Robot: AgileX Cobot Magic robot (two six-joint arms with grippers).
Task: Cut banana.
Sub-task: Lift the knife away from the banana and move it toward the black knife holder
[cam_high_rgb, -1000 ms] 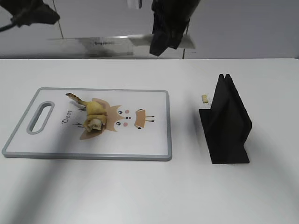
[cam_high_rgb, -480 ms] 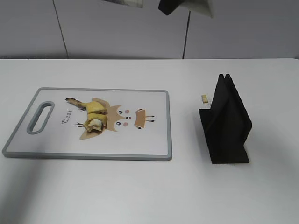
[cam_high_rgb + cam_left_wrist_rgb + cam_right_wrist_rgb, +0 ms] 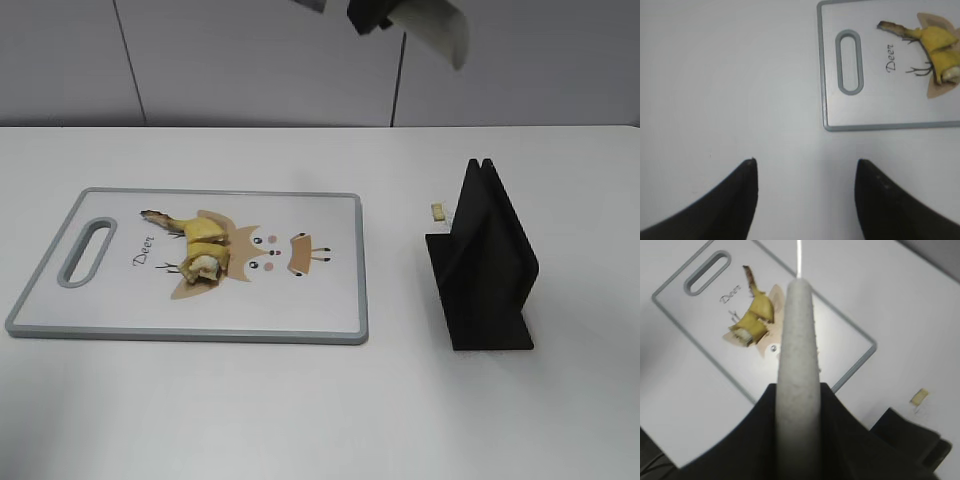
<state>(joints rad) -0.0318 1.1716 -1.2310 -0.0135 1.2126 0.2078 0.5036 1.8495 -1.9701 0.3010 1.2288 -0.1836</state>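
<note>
A short yellow banana piece with a dark stem lies on the white cutting board, on the left part of its deer print. It also shows in the left wrist view and the right wrist view. My right gripper is shut on the pale handle of the knife, high above the table. In the exterior view only the handle end and part of the right gripper show at the top edge. My left gripper is open and empty over bare table, left of the board.
A black knife stand stands right of the board, also in the right wrist view. A small banana bit lies on the table beside the stand's far end.
My right gripper has lifted the knife up and to the right, nearly out of the exterior view. The left gripper has left that view. The banana has not moved.
</note>
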